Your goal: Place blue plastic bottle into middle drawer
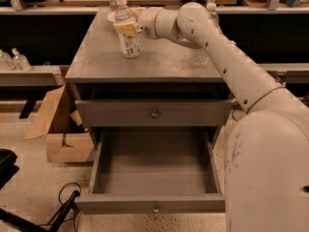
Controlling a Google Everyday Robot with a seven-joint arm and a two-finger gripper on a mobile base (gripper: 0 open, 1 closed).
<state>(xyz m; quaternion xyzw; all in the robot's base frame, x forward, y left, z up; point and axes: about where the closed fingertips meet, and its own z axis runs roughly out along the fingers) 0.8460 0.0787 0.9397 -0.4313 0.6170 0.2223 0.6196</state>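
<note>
My jaws are at the shoulder of the blue plastic bottle [128, 41] on the table [164, 63]. They are clenched. Check they grip squarely before lifting.

Our gripper [126, 28] sits at the blue plastic bottle [129, 41] atop the cabinet [159, 64], with a clear bottle [201, 59] behind our arm. The middle drawer [154, 170] stands open, free from above.

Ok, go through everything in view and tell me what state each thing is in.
blue plastic bottle: upright on the cabinet top, cap on.
gripper: at the bottle's upper body, above the cabinet top.
middle drawer: pulled open, nothing inside.
upper drawer: partly open.
cardboard box: on the floor left of the cabinet, flap open.
</note>
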